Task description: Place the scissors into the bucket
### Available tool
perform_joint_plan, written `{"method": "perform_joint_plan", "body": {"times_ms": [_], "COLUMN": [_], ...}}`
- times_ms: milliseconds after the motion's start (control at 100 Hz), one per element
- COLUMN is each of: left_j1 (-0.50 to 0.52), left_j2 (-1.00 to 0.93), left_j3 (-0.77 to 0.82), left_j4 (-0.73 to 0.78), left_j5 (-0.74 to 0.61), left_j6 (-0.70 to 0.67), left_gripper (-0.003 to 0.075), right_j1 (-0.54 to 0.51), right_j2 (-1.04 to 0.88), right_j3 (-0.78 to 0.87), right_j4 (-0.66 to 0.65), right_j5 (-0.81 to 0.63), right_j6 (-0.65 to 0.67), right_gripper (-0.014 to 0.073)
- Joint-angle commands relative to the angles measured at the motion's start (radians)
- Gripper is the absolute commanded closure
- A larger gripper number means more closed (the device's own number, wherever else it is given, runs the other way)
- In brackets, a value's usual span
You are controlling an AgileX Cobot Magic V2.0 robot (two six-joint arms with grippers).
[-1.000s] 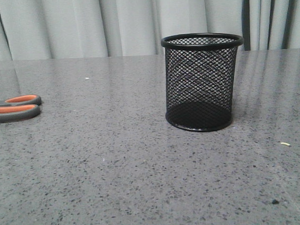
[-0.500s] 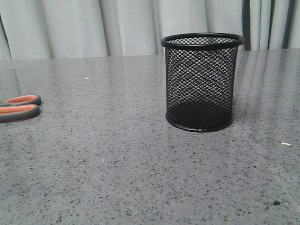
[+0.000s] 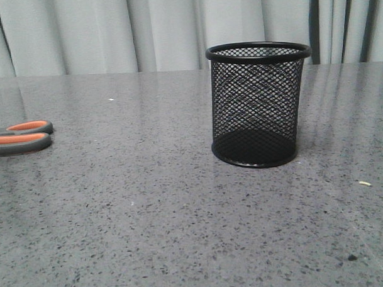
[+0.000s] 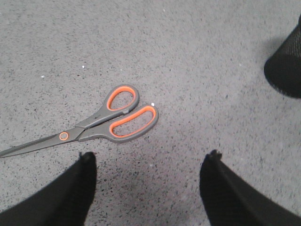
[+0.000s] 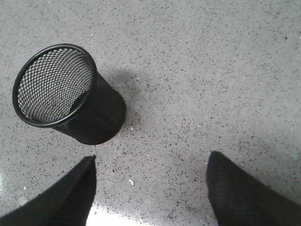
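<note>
The scissors lie flat and closed on the grey table, with dark grey handles lined in orange and a small orange pivot. In the front view only their handles show at the far left edge. My left gripper is open and empty, above the table just short of the handles. The bucket, a black wire-mesh cup, stands upright right of centre; it also shows in the right wrist view and at the edge of the left wrist view. My right gripper is open and empty beside it.
The grey speckled table stretches back to a pale curtain. A small pale crumb and a dark speck lie at the front right. The crumb also shows between my right fingers.
</note>
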Motion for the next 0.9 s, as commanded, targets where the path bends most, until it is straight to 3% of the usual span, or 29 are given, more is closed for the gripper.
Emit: {"method": "perform_joint_plan", "body": {"times_ms": [0, 190, 390, 890], "left_j1": [-0.004, -0.004, -0.004, -0.004], "left_j2": [0.050, 0.225, 0.380, 0.628], "left_j3": [-0.066, -0.153, -0.192, -0.361], "left_j4": [-0.036, 0.000, 0.050, 0.141], "left_j5": [0.019, 0.116, 0.120, 0.207], "left_j6": [0.075, 0.338, 0.823, 0.944], "left_gripper": [0.0263, 0.0279, 0.0279, 0.0279], "right_j1": [-0.006, 0.009, 0.044, 0.087], "right_j2": [0.001, 0.001, 0.001, 0.001], "right_j3": [-0.033, -0.033, -0.033, -0.033], "right_j4": [0.018, 0.018, 0.018, 0.018], "right_j5": [-0.045, -0.049, -0.049, -0.066], "right_j6": [-0.014, -0.021, -0.030, -0.045], "right_gripper": [0.0127, 0.0127, 0.0127, 0.0127]}}
